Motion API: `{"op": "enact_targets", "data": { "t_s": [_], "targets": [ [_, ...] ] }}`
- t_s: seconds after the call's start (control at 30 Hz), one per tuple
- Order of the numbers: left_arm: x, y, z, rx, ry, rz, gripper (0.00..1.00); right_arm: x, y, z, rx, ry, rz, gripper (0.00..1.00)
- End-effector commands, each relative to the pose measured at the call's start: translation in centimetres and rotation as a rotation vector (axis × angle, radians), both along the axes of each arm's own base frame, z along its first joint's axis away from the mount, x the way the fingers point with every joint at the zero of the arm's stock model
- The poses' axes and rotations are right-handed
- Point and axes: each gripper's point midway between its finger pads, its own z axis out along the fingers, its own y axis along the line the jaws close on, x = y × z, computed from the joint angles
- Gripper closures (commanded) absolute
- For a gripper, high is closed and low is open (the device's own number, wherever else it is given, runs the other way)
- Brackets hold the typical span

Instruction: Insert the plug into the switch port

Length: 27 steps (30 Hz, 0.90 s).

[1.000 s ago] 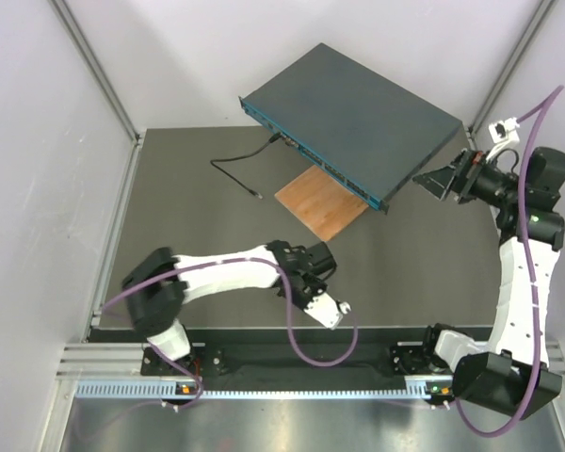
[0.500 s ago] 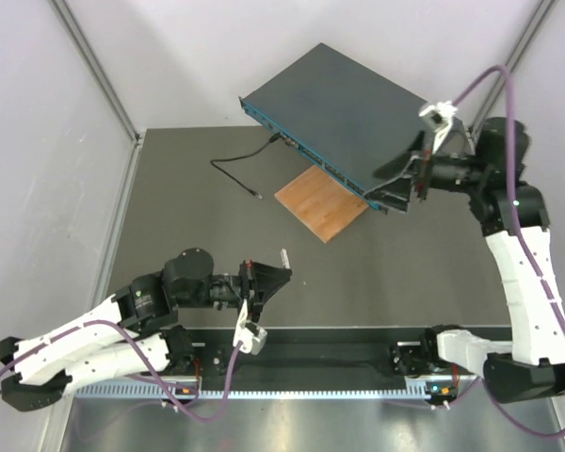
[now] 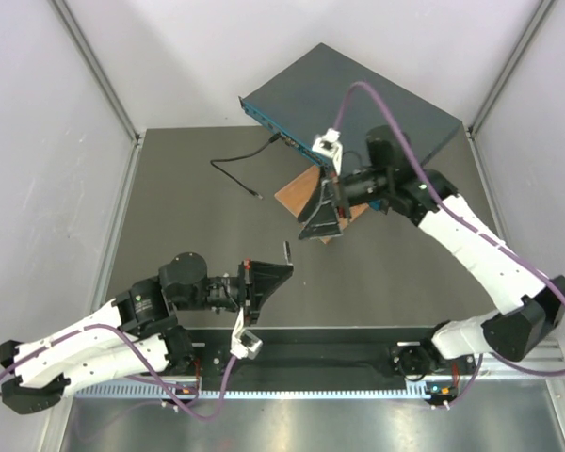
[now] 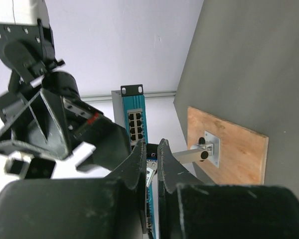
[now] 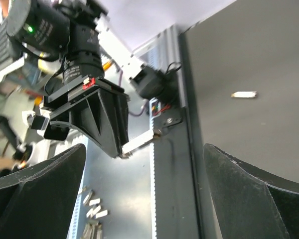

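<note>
Switch (image 3: pixel 377 113), a large flat dark blue-grey metal box with a teal socket face, sits at the desk's far edge, toward the far right corner. A thin black cable (image 3: pixel 228 168) ends in a small dark plug (image 3: pixel 257 194), which lies loose on the matte grey desk (image 3: pixel 188 235).

The right gripper (image 3: pixel 320 221) has swung in from the far right corner. It now hangs, fingers spread and empty, over the thin brown wooden board (image 3: pixel 299 193). That suggests it is reaching for the plug.

The left gripper (image 3: pixel 273 271) waits near the near edge, fingers almost together.

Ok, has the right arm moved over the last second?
Yes. The right arm swung left in the top view. It was beside the switch's right corner, and it now reaches across with its jaws above the wooden board.
</note>
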Motion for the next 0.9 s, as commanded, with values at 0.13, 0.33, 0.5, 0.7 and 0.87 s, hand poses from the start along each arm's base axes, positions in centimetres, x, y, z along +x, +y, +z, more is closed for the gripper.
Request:
{"op": "enact_targets", "data": {
  "t_s": [0.13, 0.33, 0.5, 0.7, 0.87],
  "targets": [
    [0.0, -0.7, 0.8, -0.031, -0.081, -0.027, 1.0, -2.8, 3.3, -1.8, -0.02, -0.001, 0.136, 0.02],
    [0.0, -0.7, 0.6, -0.036, -0.089, -0.025, 1.0, -3.3, 4.2, -3.5, -0.042, 0.052, 0.177, 0.04],
    [0.4, -0.6, 0.7, -0.04, -0.112, -0.007, 1.0, -3.6, 4.6, -4.4, -0.042, 0.124, 0.2, 0.16],
    [1.0, -0.3, 0.1, -0.023, -0.129, 0.026, 1.0, -3.6, 4.8, -3.8, -0.029, 0.148, 0.202, 0.74],
    [1.9, 0.0, -0.1, -0.025, -0.101, 0.083, 0.85, -2.3, 4.6, -2.8, -0.021, 0.13, 0.149, 1.0]
  ]
}}
